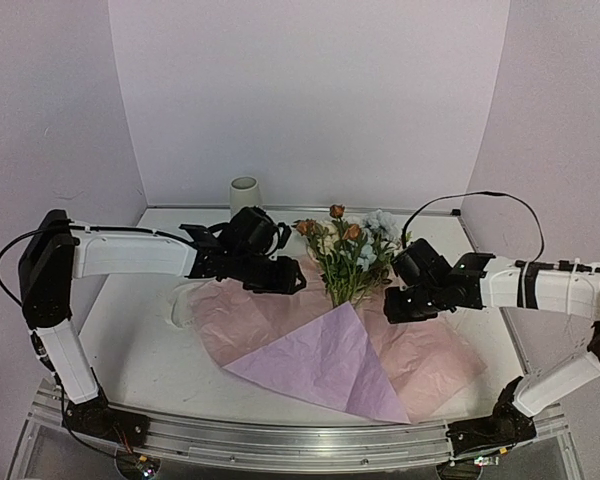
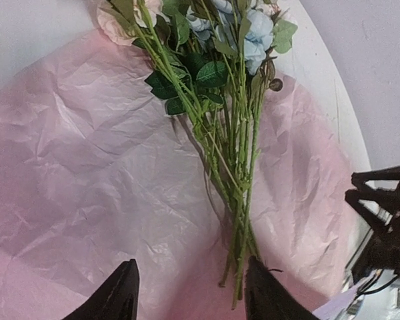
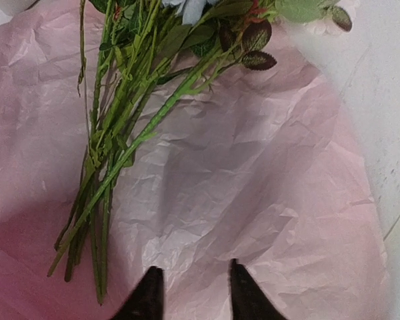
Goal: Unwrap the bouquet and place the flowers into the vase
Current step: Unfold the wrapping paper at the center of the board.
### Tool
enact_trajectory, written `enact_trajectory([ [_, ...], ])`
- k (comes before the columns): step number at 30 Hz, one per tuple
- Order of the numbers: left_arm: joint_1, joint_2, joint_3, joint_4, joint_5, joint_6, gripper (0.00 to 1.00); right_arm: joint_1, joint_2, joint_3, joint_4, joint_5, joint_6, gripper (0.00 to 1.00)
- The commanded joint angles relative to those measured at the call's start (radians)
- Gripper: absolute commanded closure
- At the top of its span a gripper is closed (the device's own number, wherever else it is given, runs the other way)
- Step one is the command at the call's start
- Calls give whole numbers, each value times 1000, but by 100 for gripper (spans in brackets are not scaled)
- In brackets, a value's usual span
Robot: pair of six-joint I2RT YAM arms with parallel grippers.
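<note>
Top external view: long-stemmed artificial flowers [image 1: 348,262] lie on unfolded crinkled pink paper [image 1: 270,325]; small off-white ceramic vase [image 1: 244,195] stands behind them. Left end effector [image 2: 191,267] and right end effector [image 3: 194,267] hover released, grasping nothing.

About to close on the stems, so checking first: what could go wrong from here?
1. The green stems of the mixed artificial flowers lie loose and splayed, so the open left gripper may catch only some of them.
2. The crinkled pink paper sheet lies directly under them. The fingers could pinch it too and drag it along.
3. The small off-white ceramic vase stands at the far edge, just beyond the left arm's wrist. A wide bunch might tip it.
</note>
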Motion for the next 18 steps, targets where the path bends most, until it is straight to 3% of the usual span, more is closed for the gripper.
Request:
enact_trajectory([
  [1,18,65,22,1,-43,-7,61,-69,2,-35,82,-151,-55,87],
  [2,22,85,35,2,-57,-7,73,-86,7,-40,101,-164,-60,98],
  [5,36,159,97,2,-70,11,97,-157,25,-58,186,-221,-65,100],
  [18,157,375,248,3,-100,8,100,-372,287,2,303,-341,-117,100],
])
